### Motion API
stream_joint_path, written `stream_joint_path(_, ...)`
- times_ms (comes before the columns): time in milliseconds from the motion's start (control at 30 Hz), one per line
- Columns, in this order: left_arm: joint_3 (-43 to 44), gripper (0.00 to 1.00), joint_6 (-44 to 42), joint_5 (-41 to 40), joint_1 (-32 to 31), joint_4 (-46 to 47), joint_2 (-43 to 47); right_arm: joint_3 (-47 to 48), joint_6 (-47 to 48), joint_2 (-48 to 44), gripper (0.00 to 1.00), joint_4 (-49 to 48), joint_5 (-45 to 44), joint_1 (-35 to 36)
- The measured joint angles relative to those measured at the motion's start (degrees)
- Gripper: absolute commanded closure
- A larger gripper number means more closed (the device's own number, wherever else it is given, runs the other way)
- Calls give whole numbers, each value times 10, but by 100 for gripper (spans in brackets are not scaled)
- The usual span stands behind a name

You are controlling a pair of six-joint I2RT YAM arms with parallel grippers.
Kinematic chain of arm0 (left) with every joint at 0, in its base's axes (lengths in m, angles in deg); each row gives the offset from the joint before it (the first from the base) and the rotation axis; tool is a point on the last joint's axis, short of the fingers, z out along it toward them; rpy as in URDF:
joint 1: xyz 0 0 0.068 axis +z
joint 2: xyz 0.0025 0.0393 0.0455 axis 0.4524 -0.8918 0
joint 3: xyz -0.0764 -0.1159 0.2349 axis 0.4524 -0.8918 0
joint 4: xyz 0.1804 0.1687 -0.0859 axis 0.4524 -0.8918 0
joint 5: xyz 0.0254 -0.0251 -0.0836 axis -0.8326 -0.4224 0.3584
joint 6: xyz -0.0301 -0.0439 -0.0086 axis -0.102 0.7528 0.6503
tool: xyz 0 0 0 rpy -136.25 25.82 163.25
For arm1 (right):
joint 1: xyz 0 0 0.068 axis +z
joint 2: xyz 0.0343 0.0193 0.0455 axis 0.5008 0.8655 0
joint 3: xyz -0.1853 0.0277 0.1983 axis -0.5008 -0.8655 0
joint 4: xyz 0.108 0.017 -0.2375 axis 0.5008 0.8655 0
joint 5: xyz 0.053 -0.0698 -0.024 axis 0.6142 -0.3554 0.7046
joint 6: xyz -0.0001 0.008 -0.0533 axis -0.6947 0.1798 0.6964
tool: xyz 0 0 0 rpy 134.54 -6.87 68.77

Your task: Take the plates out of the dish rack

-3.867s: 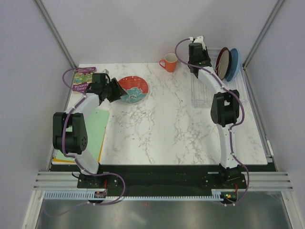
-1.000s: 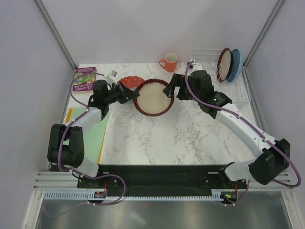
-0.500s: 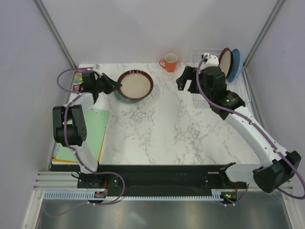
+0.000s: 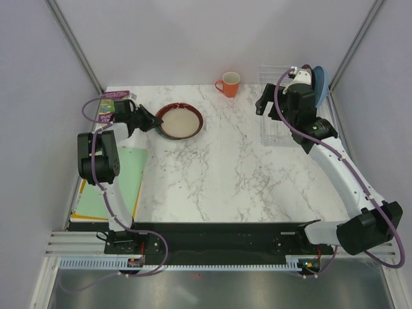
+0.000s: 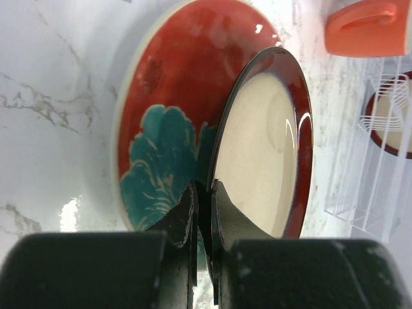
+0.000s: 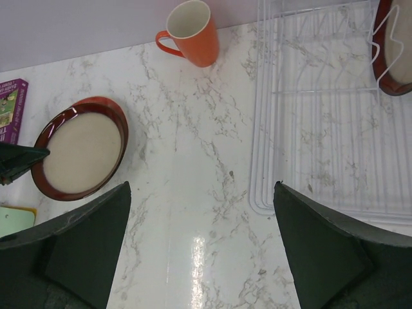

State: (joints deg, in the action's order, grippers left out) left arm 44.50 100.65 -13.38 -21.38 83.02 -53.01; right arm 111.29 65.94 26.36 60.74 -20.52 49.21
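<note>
My left gripper [image 5: 204,193] is shut on the near rim of a cream plate [image 5: 261,154] with a dark red-brown rim. It holds that plate tilted just over the red patterned plate [image 5: 167,109], which lies at the table's far left. In the top view the held plate [image 4: 181,120] covers most of the patterned one. The white dish rack [image 4: 273,129] stands at the far right, with a light blue plate [image 4: 320,80] upright at its back and another cream plate [image 6: 396,51] beside it. My right gripper [image 6: 201,185] hangs open and empty above the rack's left edge [image 6: 257,161].
An orange mug [image 4: 228,84] stands at the back between the plates and the rack. A purple book [image 4: 114,106] lies at the far left corner. A green mat [image 4: 122,177] over a yellow sheet lies along the left edge.
My left gripper has brought the cream plate lower and flatter over the red patterned plate. My right arm has swung back toward the rack, still open.
</note>
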Motion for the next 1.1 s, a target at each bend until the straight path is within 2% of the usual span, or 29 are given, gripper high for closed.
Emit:
stream_joint_path(333,24,98,-23,-34,6,-10,-22,14,30,13,2,5,6,-52)
stream_joint_path(367,28,94,-24,-34,8,-10,-26,16,33,14,2,7,5,-57)
stream_joint_path(400,30,83,-24,-34,9,-10,-29,19,36,15,2,10,5,-60)
stream_joint_path(533,45,60,-25,-22,16,-11,-45,34,58,24,2,21,-5,-75)
stream_joint_path(633,54,23,-28,-17,19,-9,-58,60,84,40,2,34,-42,-79)
stream_joint_path(733,64,17,-21,12,18,0,-60,89,108,63,2,37,-77,-85)
stream_joint_path(767,69,10,-23,11,16,1,-61,101,115,73,2,40,-87,-87)
stream_joint_path(1100,73,9,-29,4,14,-21,-55,192,150,206,2,42,-182,-136)
